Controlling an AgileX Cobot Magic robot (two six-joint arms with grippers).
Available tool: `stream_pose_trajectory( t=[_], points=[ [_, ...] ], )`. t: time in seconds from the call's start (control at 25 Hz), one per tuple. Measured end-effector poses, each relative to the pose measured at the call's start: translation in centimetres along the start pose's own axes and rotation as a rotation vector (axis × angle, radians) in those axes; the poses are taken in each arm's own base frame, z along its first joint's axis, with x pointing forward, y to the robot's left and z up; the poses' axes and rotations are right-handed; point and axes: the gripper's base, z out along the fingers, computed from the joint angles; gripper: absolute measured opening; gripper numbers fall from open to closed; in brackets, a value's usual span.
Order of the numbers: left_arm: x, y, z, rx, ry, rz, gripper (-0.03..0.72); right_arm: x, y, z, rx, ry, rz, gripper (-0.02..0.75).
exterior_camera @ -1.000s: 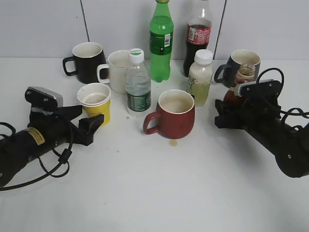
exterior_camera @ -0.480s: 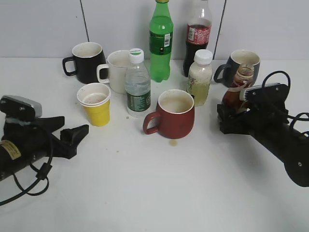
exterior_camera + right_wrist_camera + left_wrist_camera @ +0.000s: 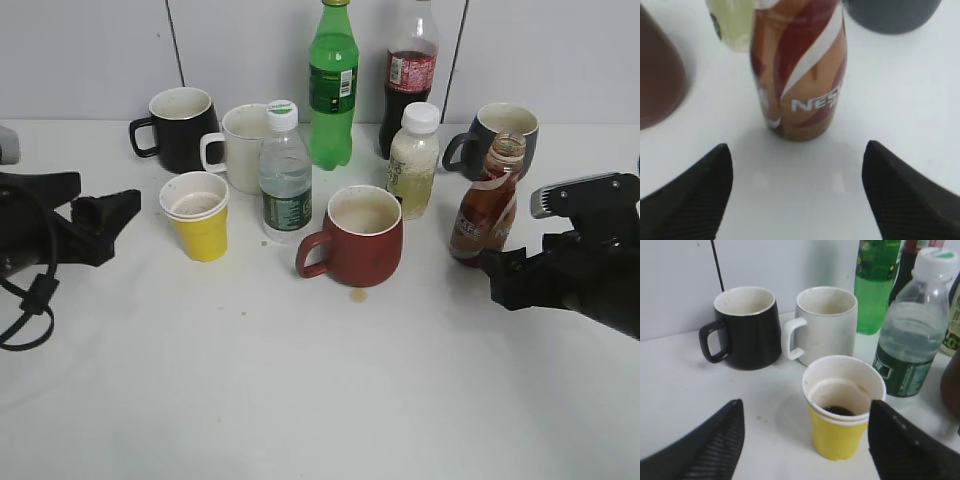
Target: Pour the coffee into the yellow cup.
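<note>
Sitting near and parted, the right gripper holds nothing; the coffee bottle stands upright just beyond it at 11 o'clock, capless. At 9 o'clock the left gripper gapes empty, and the yellow cup, dark liquid already inside, stands beyond its tips. Farther back, mugs and bottles crowd close. A sideways swing by the right arm could topple the open bottle.

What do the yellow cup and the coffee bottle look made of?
Yellow cup: likely paper, matte, with a thin rolled white rim and stained white inside. Coffee bottle: probably plastic, glossy, in a printed brown-and-white wrap.
</note>
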Motion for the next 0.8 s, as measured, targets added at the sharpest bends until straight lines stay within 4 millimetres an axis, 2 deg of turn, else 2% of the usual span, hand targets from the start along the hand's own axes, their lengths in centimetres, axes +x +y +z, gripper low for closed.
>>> stream_pose_trajectory(
  t=[0.16,0.36,0.56,0.68,0.8],
  points=[
    [-2.7,0.1,-1.8,-0.038,0.024,-0.018,0.584,-1.4,1.0,-2.3,-0.045,0.075,-0.006,0.594],
    [-6.2,-0.1,-3.5,-0.086,0.177,-0.018,0.584,-3.7,1.7,-5.4,-0.085,0.22,-0.02,0.592],
    [-8.2,-0.8,-6.6,-0.111,0.348,-0.031,0.582,-7.2,1.5,-9.7,-0.104,0.315,-0.011,0.591],
    [-8.8,-1.0,-10.1,-0.134,0.495,-0.088,0.572,-9.1,1.5,-13.1,-0.128,0.344,0.02,0.591],
    [-9.3,-1.3,-13.9,-0.141,0.576,-0.119,0.566,-9.6,1.5,-16.7,-0.161,0.367,0.043,0.591]
  ],
)
